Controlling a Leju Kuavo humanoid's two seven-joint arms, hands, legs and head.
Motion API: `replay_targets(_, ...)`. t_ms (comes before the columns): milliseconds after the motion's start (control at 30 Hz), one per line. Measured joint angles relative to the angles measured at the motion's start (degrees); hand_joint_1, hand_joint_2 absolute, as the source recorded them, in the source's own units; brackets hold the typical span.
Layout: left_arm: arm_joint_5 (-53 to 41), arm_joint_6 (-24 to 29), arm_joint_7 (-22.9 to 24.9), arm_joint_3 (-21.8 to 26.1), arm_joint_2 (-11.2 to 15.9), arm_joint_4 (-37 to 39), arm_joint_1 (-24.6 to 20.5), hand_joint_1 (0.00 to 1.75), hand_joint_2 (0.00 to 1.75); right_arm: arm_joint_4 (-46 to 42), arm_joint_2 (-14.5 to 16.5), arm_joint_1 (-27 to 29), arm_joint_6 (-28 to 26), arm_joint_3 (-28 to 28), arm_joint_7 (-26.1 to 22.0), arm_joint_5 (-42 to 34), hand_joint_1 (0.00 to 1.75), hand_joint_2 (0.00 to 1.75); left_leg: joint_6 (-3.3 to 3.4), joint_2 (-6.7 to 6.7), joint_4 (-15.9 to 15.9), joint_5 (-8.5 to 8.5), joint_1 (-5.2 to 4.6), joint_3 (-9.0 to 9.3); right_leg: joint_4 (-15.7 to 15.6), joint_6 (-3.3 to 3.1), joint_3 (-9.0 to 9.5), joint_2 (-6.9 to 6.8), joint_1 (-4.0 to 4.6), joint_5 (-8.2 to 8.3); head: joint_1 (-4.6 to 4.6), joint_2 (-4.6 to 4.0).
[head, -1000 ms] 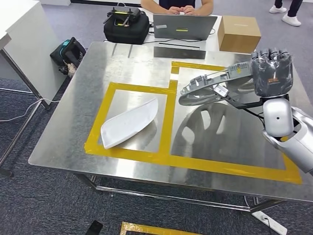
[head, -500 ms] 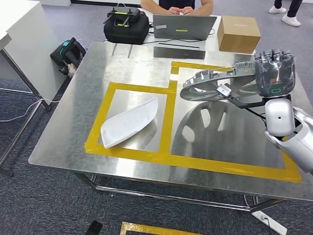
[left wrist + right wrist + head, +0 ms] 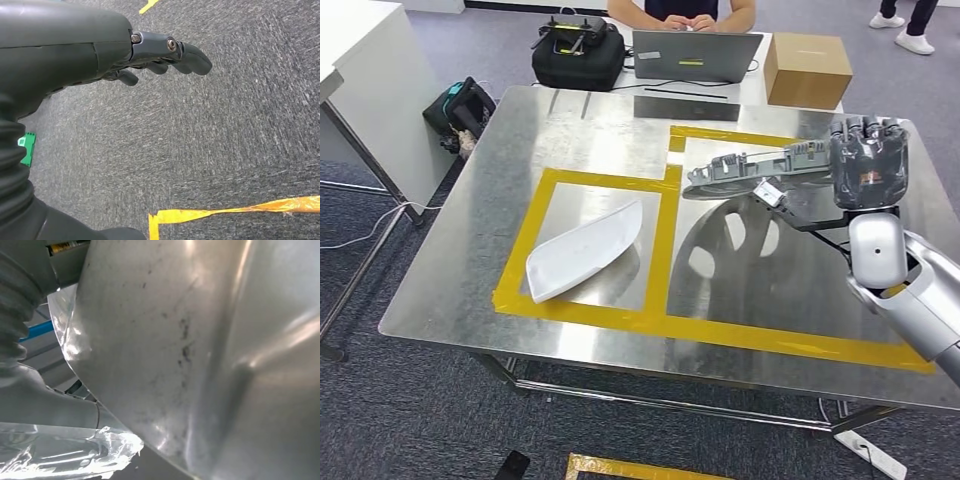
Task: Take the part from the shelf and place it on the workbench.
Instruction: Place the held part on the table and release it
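My right hand [image 3: 869, 165] grips the rim of a round grey plastic part [image 3: 750, 168] with a dangling cable. The part hangs steeply tilted, a little above the right yellow-taped zone of the steel workbench [image 3: 569, 135]. A white curved part [image 3: 584, 249] lies inside the left taped zone. In the right wrist view the held part's shiny grey surface [image 3: 15, 315] lies close to the camera, with clear plastic film [image 3: 68, 450] beside it. My left hand [image 3: 162, 52] hangs over the grey carpet with its fingers apart and nothing in them.
At the far side of the bench stand a laptop [image 3: 695, 54], a black bag [image 3: 579, 50] and a cardboard box [image 3: 807, 68]; a person sits behind the laptop. A white table [image 3: 373, 90] is at the left. Yellow floor tape [image 3: 234, 212] crosses the carpet.
My right hand has lowered and moved slightly left with the grey part, which has tipped edge-on to the head camera above the right taped zone.
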Motion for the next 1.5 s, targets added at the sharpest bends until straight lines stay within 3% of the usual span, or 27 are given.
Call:
replay_targets(200,0.15,-0.33,0.1,0.08,-0.05,0.0,-0.03,0.0,1.75,0.16,3.58,5.73,1.33,-4.22,-3.1,0.06,1.75,1.75,-0.01,0.01,0.0,-0.01,0.09,0.06,-0.01,-0.01,0.07,0.03,0.1,-0.01,-0.01,0.0)
replay_targets(333,0.2,-0.36,0.15,0.41,-0.05,0.0,0.0,0.0,1.75,0.69,8.25,12.35,1.91,-11.69,-8.68,0.06,1.75,1.75,-0.02,0.0,-0.01,-0.01,0.16,0.03,-0.01,-0.04,0.06,-0.04,0.18,-0.03,0.0,0.0)
replay_targets(467,0.21,-0.65,-0.03,0.69,-0.04,0.0,0.04,0.0,1.75,1.52,12.38,17.05,1.42,-18.32,-11.34,0.08,1.75,1.75,-0.03,0.0,-0.02,-0.02,0.21,0.04,0.0,-0.1,0.06,-0.02,0.23,-0.07,0.0,0.0)
replay_targets(900,0.68,-1.53,-1.09,0.93,0.13,0.0,0.4,0.0,1.75,5.78,22.22,25.99,2.53,-32.5,-19.37,-1.3,1.75,1.75,-0.07,0.01,-0.02,-0.05,0.25,0.03,0.0,-0.2,0.03,-0.02,0.26,-0.14,-0.01,0.0)
replay_targets(1367,-1.73,-4.16,-2.88,0.79,0.31,0.0,0.57,0.0,1.75,8.76,25.67,29.68,2.16,-37.06,-19.93,-0.87,1.75,1.75,-0.21,0.01,-0.02,-0.15,0.25,0.03,-0.01,-0.26,0.0,-0.01,0.27,-0.19,0.0,0.0)
replay_targets(1500,-2.14,-4.53,-3.1,0.52,0.28,0.0,0.57,0.0,1.75,9.08,25.92,29.85,2.16,-37.39,-19.98,-0.51,0.0,0.0,-0.21,0.02,-0.02,-0.15,0.26,0.03,0.0,-0.27,-0.01,0.0,0.27,-0.2,0.0,0.0)
